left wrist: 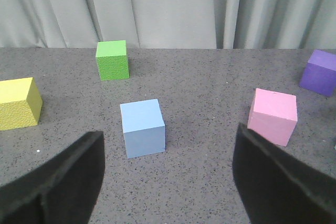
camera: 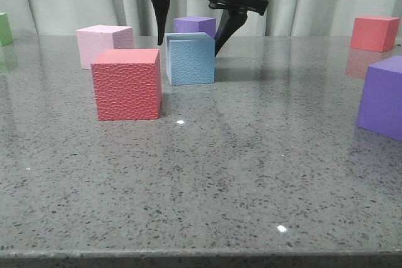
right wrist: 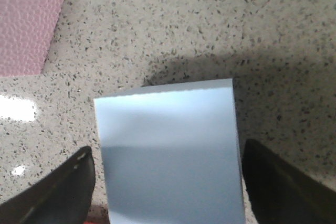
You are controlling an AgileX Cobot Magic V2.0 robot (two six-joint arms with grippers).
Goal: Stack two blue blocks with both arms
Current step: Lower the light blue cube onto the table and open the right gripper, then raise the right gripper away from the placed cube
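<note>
Right jaws: my right gripper (camera: pixel 191 37) is spread wide, straddling the textured blue block (camera: pixel 190 59) from above, having let go of it.
Left jaws: my left gripper (left wrist: pixel 168 174) gapes, aimed at the second blue block (left wrist: pixel 142 128), probably not yet reached.
Table (camera: pixel 207 180): both blocks rest on it.

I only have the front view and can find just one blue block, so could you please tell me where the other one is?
Observer: The second blue block sits just ahead of the open left pincer, untouched.
Operator: Anything close to it?
Observer: A yellow cube stands nearby, apart from it.
Operator: Is my block gripped?
Observer: From above, the first blue block sits between the open right pincer's fingers; contact is unclear.
</note>
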